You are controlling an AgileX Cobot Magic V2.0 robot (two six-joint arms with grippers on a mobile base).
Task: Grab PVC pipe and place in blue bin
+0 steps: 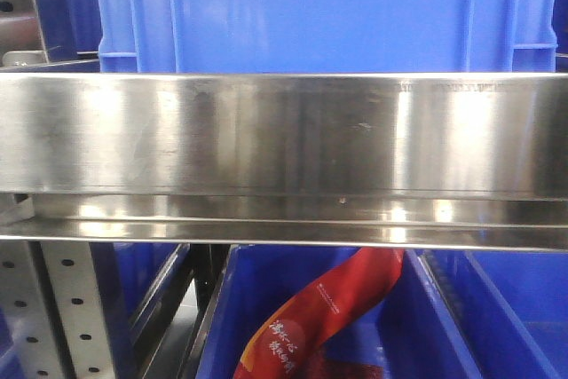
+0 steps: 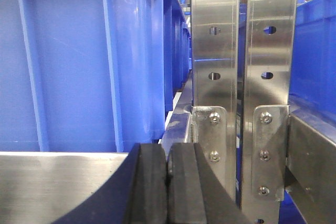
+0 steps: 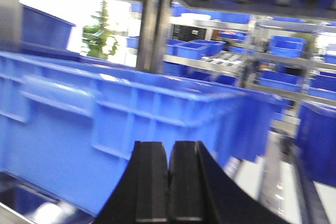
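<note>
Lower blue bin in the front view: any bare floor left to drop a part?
Lower blue bin: a red printed bag fills the middle; bare floor shows on its left and right. The steel shelf beam hides the rear. The neighbouring bin on the right looks bare. No pipe visible.

Left gripper [image 2: 168, 182]: black, matte, thick curved fingers. Right gripper [image 3: 168, 182]: matched it, black fingers with flat inner pads.

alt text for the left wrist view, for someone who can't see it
The left gripper, its black fingers pressed together, fills the bottom centre in front of a steel shelf edge. A large blue bin sits on the shelf to the left, and two perforated steel uprights stand to the right. No PVC pipe is visible.
</note>
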